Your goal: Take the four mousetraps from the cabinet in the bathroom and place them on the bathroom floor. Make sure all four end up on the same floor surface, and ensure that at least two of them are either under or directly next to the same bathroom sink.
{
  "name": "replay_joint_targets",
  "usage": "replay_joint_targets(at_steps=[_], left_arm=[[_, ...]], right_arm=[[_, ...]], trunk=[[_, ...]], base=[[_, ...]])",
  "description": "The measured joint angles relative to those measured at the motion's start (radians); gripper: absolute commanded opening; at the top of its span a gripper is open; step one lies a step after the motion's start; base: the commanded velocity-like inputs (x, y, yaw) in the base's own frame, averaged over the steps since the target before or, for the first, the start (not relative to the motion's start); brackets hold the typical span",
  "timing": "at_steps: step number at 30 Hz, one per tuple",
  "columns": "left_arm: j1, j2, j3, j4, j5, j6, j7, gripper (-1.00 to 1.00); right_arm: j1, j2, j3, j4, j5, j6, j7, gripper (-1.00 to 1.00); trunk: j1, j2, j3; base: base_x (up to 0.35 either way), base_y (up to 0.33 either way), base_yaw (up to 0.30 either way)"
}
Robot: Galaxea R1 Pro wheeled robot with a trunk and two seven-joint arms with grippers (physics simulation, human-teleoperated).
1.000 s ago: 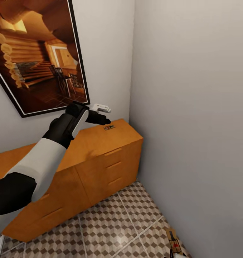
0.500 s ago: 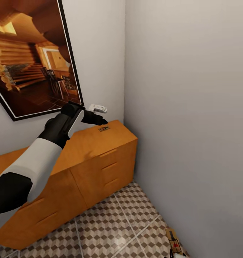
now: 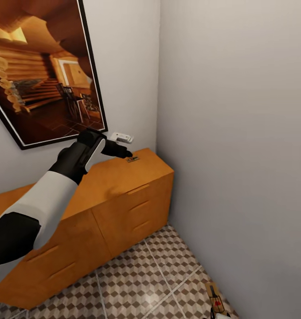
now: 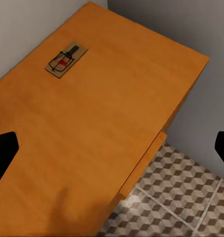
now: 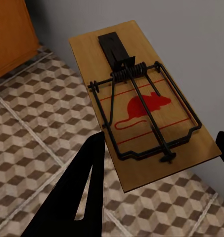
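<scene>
The left gripper (image 3: 126, 154), jaws apart, hovers over the cabinet (image 3: 119, 186) to reach its mousetrap (image 4: 67, 59). The right jaws clamp another mousetrap (image 5: 144, 101) for placing on the bathroom floor (image 3: 146, 283)

Mousetrap (image 4: 67, 60) flat on cabinet (image 4: 107, 123) top near wall; hand fingertips (image 4: 3, 153) spread; tiled floor (image 4: 183, 197) below.
</scene>
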Motion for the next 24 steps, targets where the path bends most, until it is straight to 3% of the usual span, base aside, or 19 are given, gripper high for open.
replay_joint_targets(at_steps=[6,17,24], left_arm=[[0.000,0.000,-0.020,0.008,0.000,0.000,0.000,1.00],[0.000,0.002,-0.031,0.026,-0.001,-0.001,-0.001,1.00],[0.000,0.005,-0.061,0.052,-0.001,-0.022,-0.002,1.00]], right_arm=[[0.000,0.001,0.001,0.001,0.000,0.000,0.000,-1.00],[0.000,0.002,0.001,0.002,0.000,0.000,0.000,-1.00],[0.000,0.000,0.000,0.002,0.000,0.001,0.000,-1.00]], trunk=[[0.000,0.000,0.000],[0.000,0.000,0.000],[0.000,0.000,0.000]], base=[[0.043,0.168,0.000],[0.012,0.017,0.000],[0.156,0.081,0.000]])
